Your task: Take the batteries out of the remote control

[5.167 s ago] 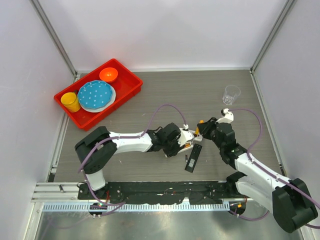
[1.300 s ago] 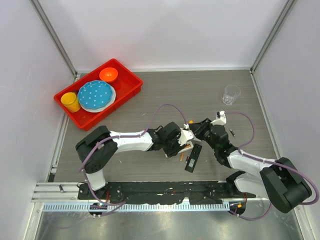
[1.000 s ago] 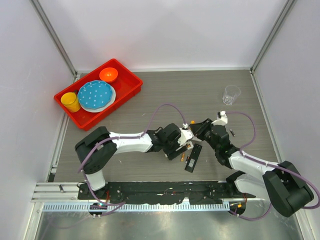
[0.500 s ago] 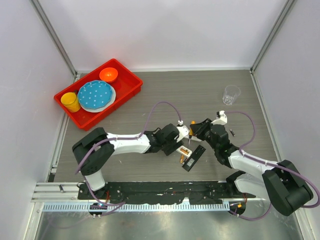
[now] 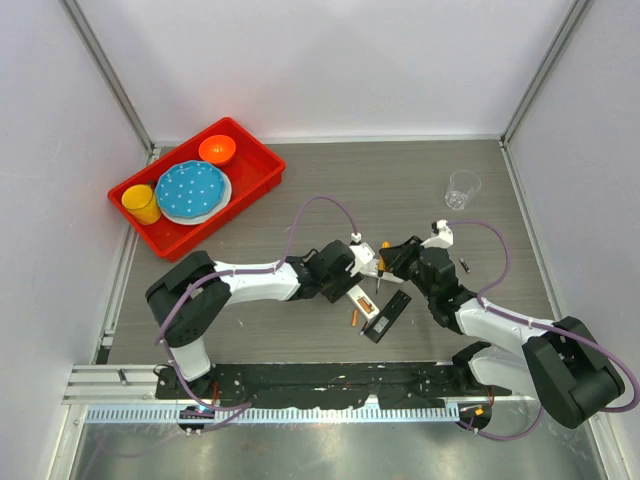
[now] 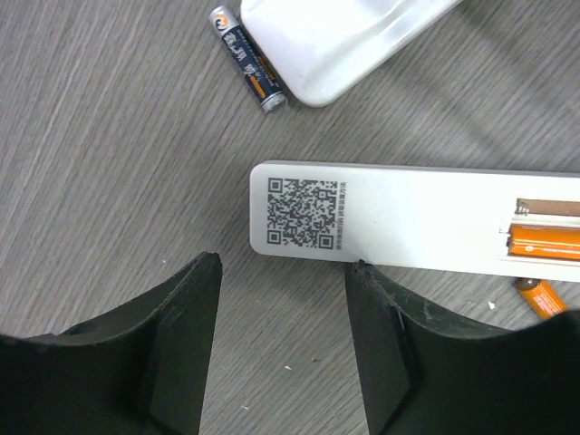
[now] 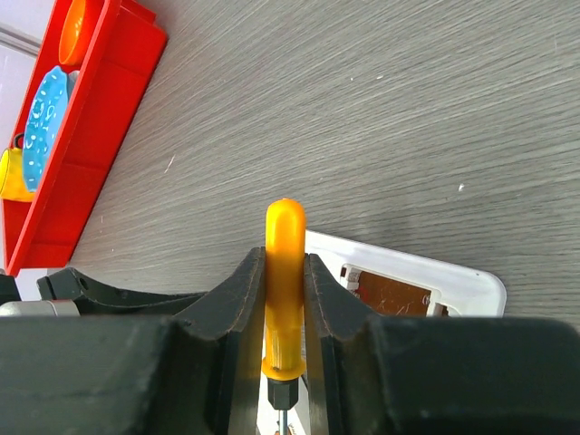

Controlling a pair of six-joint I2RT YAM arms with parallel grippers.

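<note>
The white remote [image 6: 408, 217] lies face down on the table, QR label up, its battery bay open. One orange battery [image 6: 544, 245] sits in the bay. Another orange battery [image 6: 544, 296] lies loose beside the remote, also seen in the top view [image 5: 353, 319]. My left gripper [image 6: 281, 270] is open and empty, just short of the remote's end; in the top view it [image 5: 358, 272] is up-left of the remote [image 5: 364, 299]. My right gripper [image 7: 284, 299] is shut on the orange-handled screwdriver [image 7: 284, 263], above another white piece behind the remote.
A dark blue battery [image 6: 249, 59] lies by a white piece [image 6: 335, 36]. A black remote [image 5: 388, 315] lies right of the white one. A small dark item [image 5: 464, 265] and a clear cup [image 5: 462, 188] stand at the right. A red tray [image 5: 262, 165] with dishes is far left.
My left gripper has let go of the white remote and drawn back up-left. The remote now lies flat, with an orange battery loose beside it. The right arm has barely moved.
</note>
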